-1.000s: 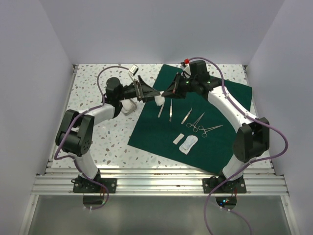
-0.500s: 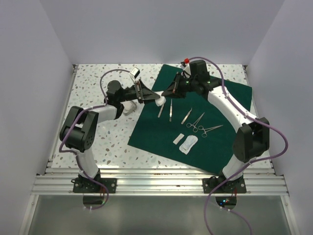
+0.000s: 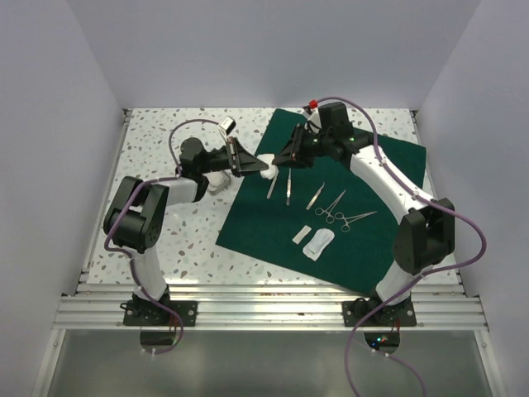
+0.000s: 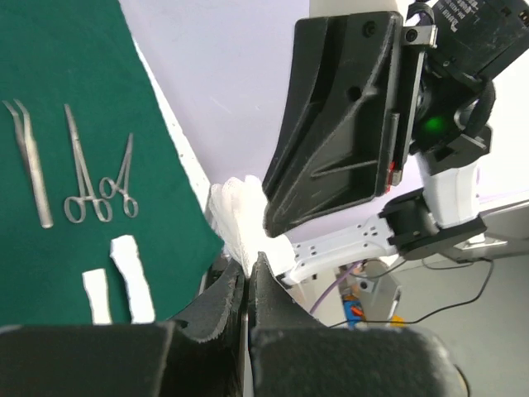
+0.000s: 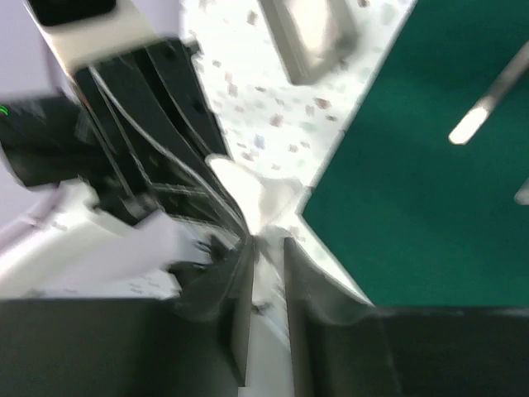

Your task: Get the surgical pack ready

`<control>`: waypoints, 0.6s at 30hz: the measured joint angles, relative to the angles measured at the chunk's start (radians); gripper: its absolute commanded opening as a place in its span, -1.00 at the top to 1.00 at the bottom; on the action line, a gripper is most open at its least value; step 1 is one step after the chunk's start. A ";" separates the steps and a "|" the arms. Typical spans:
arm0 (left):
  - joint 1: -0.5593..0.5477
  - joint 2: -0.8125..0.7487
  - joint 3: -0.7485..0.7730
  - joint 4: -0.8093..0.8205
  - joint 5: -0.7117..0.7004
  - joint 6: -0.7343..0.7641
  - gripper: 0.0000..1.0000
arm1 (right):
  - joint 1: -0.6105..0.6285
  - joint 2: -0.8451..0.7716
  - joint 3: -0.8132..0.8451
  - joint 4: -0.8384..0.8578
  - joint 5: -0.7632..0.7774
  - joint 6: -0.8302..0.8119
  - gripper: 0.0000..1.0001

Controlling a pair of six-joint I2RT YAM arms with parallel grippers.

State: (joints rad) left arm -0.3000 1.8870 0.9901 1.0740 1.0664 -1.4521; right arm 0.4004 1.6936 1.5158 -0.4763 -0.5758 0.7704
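Observation:
The surgical pack (image 3: 364, 240) is a dark green drape spread flat on the speckled table, also seen in the left wrist view (image 4: 74, 66) and the right wrist view (image 5: 446, 190). Above its far left corner both grippers meet on one piece of white gauze (image 3: 269, 169). My left gripper (image 3: 258, 168) comes from the left and is shut on the gauze (image 4: 235, 219), jaws pressed together (image 4: 249, 269). My right gripper (image 3: 278, 164) faces it from the right. In its blurred view its jaws (image 5: 266, 244) stand a sliver apart with the gauze (image 5: 248, 186) at their tips.
On the drape lie two slim steel tools (image 3: 272, 185), tweezers (image 3: 316, 196), two scissor-handled forceps (image 3: 331, 205) and two white pads (image 3: 316, 241). A small white tray (image 3: 216, 180) sits on the table under the left arm. White walls close in three sides.
My left gripper has gone from wide open to shut on the gauze, and its forearm has swung slightly back. The right jaws have eased a little apart.

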 measured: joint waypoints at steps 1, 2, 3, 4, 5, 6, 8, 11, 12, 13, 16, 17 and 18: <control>0.007 0.000 0.000 -0.014 0.009 0.019 1.00 | 0.002 0.001 0.002 -0.016 0.003 -0.011 0.26; 0.019 0.000 0.001 -0.043 0.017 0.047 1.00 | 0.003 0.002 0.007 -0.045 0.011 -0.034 0.14; 0.034 -0.001 0.003 -0.093 0.023 0.097 1.00 | 0.002 0.005 0.018 -0.077 0.021 -0.055 -0.03; 0.052 -0.002 0.008 -0.166 0.027 0.162 1.00 | 0.000 0.010 0.036 -0.117 0.043 -0.074 -0.07; 0.070 -0.007 0.018 -0.266 0.024 0.229 1.00 | -0.003 0.018 0.060 -0.161 0.069 -0.099 -0.08; 0.089 -0.010 0.032 -0.367 0.019 0.309 1.00 | -0.007 0.025 0.083 -0.193 0.092 -0.120 -0.10; 0.127 -0.016 0.066 -0.556 0.002 0.461 1.00 | -0.018 0.036 0.115 -0.248 0.131 -0.155 -0.11; 0.184 -0.022 0.088 -0.753 -0.019 0.631 1.00 | -0.034 0.040 0.123 -0.299 0.160 -0.191 -0.11; 0.205 -0.022 0.088 -0.802 -0.026 0.669 1.00 | -0.039 0.043 0.123 -0.312 0.166 -0.198 -0.11; 0.220 -0.022 0.088 -0.837 -0.031 0.695 1.00 | -0.043 0.048 0.122 -0.323 0.167 -0.204 -0.11; 0.266 -0.018 0.092 -0.940 -0.053 0.770 1.00 | -0.052 0.069 0.120 -0.335 0.166 -0.214 -0.11; 0.276 -0.010 0.097 -0.966 -0.057 0.792 1.00 | -0.053 0.079 0.120 -0.337 0.166 -0.216 -0.12; 0.283 0.001 0.106 -0.988 -0.061 0.807 1.00 | -0.055 0.089 0.120 -0.339 0.165 -0.217 -0.12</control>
State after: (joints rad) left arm -0.0174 1.8881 1.0958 0.0860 1.0054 -0.6449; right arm 0.3458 1.7824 1.6360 -0.8150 -0.4107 0.5533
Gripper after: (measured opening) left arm 0.015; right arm 0.557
